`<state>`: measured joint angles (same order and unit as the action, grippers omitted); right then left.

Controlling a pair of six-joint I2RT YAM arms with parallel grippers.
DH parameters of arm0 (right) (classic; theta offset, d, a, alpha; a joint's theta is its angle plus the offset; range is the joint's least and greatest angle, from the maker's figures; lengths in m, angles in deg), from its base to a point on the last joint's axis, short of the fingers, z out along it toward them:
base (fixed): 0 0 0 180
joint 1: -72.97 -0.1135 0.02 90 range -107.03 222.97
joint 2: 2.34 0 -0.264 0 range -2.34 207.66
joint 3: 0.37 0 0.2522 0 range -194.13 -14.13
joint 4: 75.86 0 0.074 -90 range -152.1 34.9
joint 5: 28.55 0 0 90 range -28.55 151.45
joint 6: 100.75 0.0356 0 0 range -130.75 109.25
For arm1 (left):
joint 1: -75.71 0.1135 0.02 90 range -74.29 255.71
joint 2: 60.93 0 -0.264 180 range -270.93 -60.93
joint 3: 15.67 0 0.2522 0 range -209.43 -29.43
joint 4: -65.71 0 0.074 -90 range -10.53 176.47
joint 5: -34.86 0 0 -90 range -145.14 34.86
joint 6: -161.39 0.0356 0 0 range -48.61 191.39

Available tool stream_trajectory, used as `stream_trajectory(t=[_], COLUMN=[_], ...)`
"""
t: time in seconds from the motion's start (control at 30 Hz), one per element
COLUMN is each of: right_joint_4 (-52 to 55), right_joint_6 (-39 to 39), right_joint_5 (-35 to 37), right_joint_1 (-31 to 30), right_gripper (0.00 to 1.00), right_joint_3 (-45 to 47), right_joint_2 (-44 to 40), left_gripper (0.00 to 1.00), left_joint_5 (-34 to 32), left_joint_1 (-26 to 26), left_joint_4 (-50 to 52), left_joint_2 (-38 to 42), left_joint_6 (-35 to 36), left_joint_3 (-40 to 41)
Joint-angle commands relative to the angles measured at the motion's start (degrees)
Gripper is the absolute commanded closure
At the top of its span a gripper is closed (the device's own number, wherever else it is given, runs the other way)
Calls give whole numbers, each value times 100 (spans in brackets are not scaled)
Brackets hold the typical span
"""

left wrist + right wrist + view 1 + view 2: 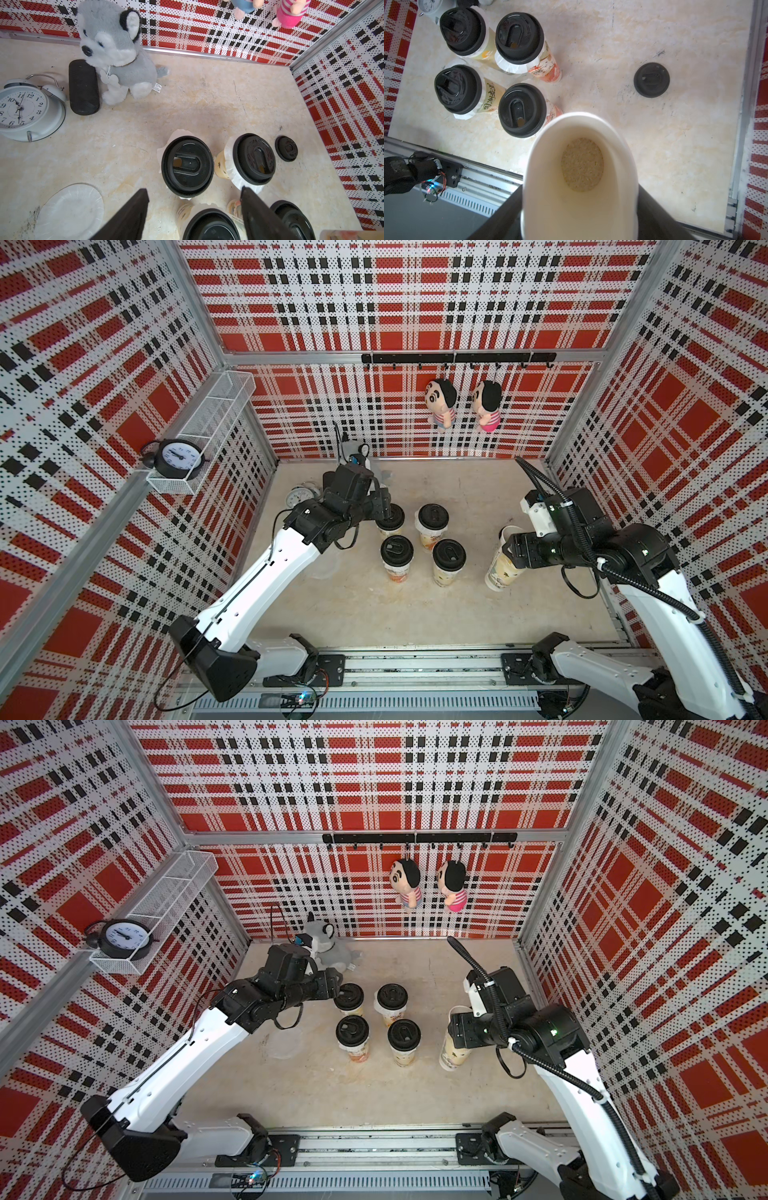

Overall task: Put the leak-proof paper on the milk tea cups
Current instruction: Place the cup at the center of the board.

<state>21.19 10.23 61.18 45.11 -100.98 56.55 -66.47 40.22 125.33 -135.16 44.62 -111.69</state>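
Red plaid walls [374,302] box a mottled beige counter [207,99]. Thin, crinkle-edged, translucent leak-proof paper [70,209] lies flat on it near the part-open left gripper [193,190]. Four milk tea cups [550,68] wear glossy black lids [522,110]. The right gripper [579,193] pinches the uncovered fifth cup [581,124] oval; harder pressure could buckle it, spilling grains [581,164].

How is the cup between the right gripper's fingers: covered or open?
Open. The cup has no film or lid on its mouth; the right wrist view looks straight in at pale grains on its bottom.
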Motion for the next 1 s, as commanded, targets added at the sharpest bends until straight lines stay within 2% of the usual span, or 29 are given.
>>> stream_trajectory(t=[0.0,0.1,0.23,0.6,0.97], right_joint_4=[-148,-189,-282,-631,-2006], right_joint_6=[-108,-155,-75,538,958], right_joint_5=[-411,-602,-507,491,700], right_joint_1=[-83,-184,-670,-2785,-3847], right_gripper=[24,25,25,25,26], right_joint_3=[30,99,214,448,757], right_joint_2=[-230,-304,-321,269,1161], left_gripper=[26,26,26,26,25], left_joint_5=[-208,-296,-417,-640,-774], left_joint_1=[-143,-254,-385,-695,-692], left_joint_4=[137,181,255,322,353], left_joint_2=[136,135,146,256,646], left_joint_6=[-73,-144,-241,-487,-637], left_joint_3=[-9,-27,-36,100,529])
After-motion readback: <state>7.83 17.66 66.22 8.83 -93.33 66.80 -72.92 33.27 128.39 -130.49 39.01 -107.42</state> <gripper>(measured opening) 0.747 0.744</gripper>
